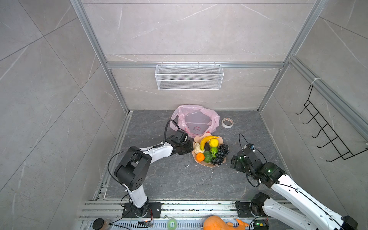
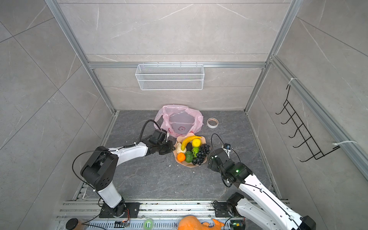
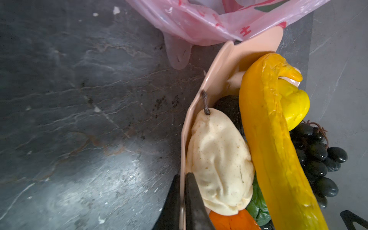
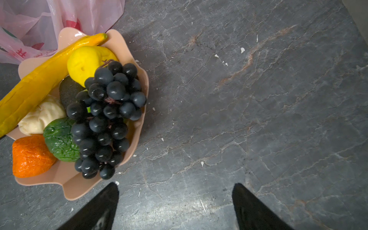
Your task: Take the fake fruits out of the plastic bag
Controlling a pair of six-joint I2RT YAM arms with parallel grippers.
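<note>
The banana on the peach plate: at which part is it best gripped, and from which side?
Probably at the middle of the banana, across its narrow width, coming down from above. It lies on top of the pile on the plate, so its upper side is free, while the lemon and the cream piece sit beside it.

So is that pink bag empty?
Looks empty: the plastic bag gapes open with nothing inside; the fake fruits sit on the plate.
</note>
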